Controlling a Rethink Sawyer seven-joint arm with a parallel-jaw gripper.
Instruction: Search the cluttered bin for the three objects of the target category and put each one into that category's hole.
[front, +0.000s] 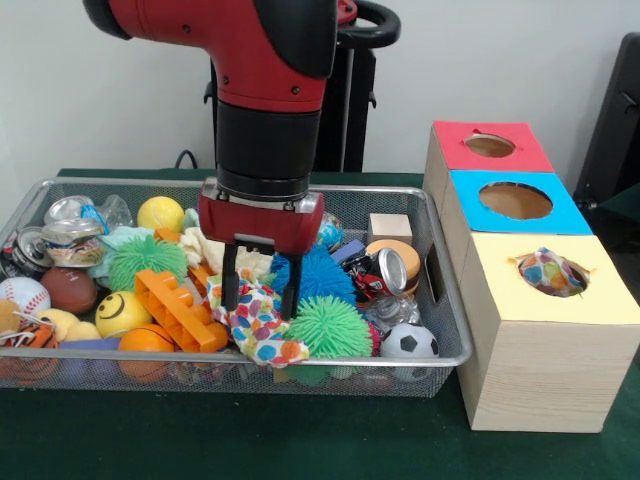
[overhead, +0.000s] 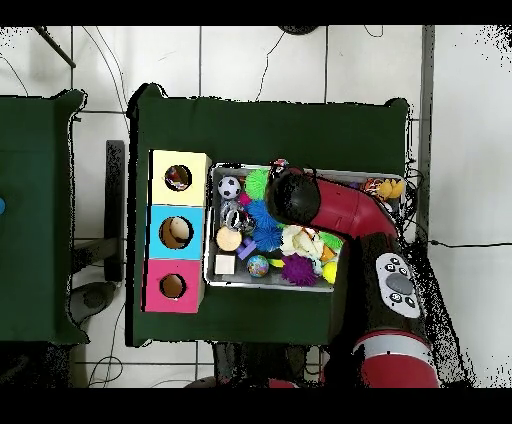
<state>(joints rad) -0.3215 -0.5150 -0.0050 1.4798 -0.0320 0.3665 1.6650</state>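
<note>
The wire mesh bin is full of toys. A white cloth with coloured spots lies near its front rim, between an orange block and a green spiky ball. My gripper is down in the bin, open, its two black fingers standing either side of that cloth's top. Another spotted cloth sits in the yellow-surrounded hole on the wooden box at the right. In the overhead view my arm covers the gripper and the cloth; the yellow hole and the bin show.
The bin holds balls, crushed cans, an orange brick, blue and green spiky balls, a soccer ball and a wooden cube. The blue-surrounded hole and red-surrounded hole lie behind the yellow one.
</note>
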